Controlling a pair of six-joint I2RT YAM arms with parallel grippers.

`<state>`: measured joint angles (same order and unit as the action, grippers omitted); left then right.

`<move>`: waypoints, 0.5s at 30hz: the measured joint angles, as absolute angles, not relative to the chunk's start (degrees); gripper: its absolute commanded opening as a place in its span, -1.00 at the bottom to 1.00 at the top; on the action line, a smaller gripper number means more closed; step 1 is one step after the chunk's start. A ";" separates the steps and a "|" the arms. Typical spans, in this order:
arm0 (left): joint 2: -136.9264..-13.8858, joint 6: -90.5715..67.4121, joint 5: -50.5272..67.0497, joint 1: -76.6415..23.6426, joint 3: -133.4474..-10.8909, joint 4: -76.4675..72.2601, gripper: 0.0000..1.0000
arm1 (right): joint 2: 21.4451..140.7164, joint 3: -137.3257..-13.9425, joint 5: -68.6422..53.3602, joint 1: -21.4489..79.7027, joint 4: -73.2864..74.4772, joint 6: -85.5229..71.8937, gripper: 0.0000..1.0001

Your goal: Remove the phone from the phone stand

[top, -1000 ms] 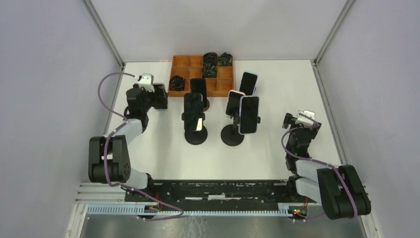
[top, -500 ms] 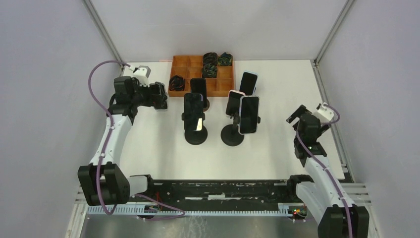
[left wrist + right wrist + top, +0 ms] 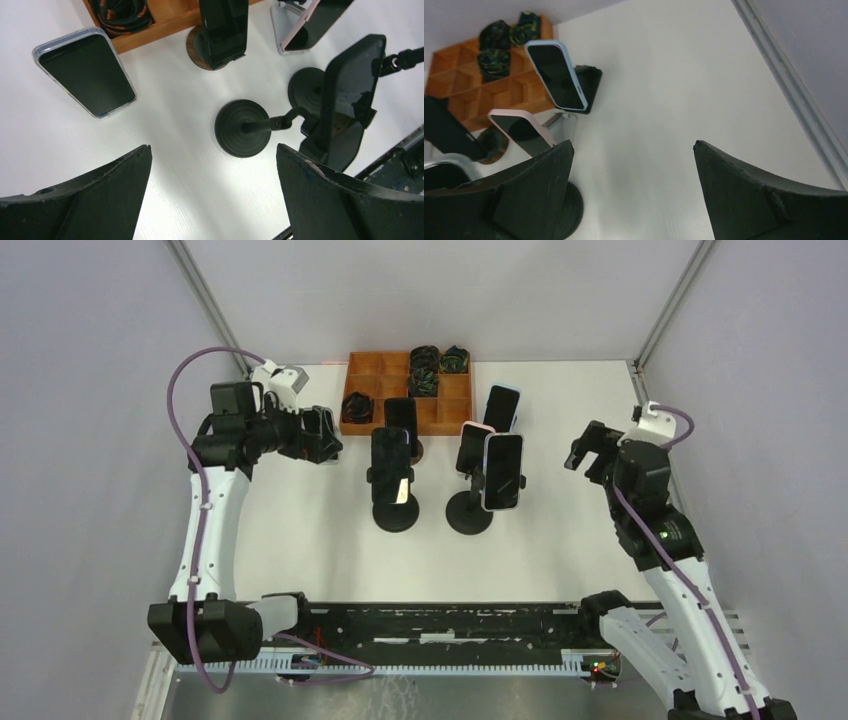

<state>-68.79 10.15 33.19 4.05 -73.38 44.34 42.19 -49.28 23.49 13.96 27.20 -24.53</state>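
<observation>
Several phones stand on stands mid-table. A black phone (image 3: pixel 391 465) sits clamped on a black round-based stand (image 3: pixel 396 515); it also shows in the left wrist view (image 3: pixel 350 95) with its base (image 3: pixel 243 127). A white-edged phone (image 3: pixel 503 472) sits on a second black stand (image 3: pixel 469 512). My left gripper (image 3: pixel 325 435) is open and empty, left of the black phone; its fingertips (image 3: pixel 142 155) frame a black stand's round base. My right gripper (image 3: pixel 590 450) is open and empty, right of the white-edged phone. A clear-cased phone (image 3: pixel 85 70) stands tilted on the table.
An orange compartment tray (image 3: pixel 385 368) with coiled cables stands at the back. A phone on a wooden round stand (image 3: pixel 222 30) and a pink phone (image 3: pixel 519 132) on a silver stand sit in front of it, and a light-blue phone (image 3: pixel 555 75) on a black stand sits to its right. Walls close both sides.
Both arms have risen and stretched out. The right gripper has moved toward the back of the table. The left gripper has stayed near the tray's left corner. No phone has moved.
</observation>
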 measured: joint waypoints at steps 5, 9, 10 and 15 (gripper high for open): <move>-68.95 13.41 36.23 4.03 -77.34 52.05 1.00 | 44.34 -61.84 16.05 14.79 31.14 -21.26 0.96; -69.38 15.22 38.28 4.01 -80.42 55.99 1.00 | 48.97 -71.35 8.60 17.28 31.92 -18.96 0.96; -69.52 15.73 38.81 4.03 -80.90 56.82 1.00 | 50.70 -73.91 6.98 18.46 32.25 -18.39 0.96; -70.17 17.69 40.36 4.01 -82.19 60.40 1.00 | 60.23 -83.66 3.68 29.78 32.40 -16.78 0.96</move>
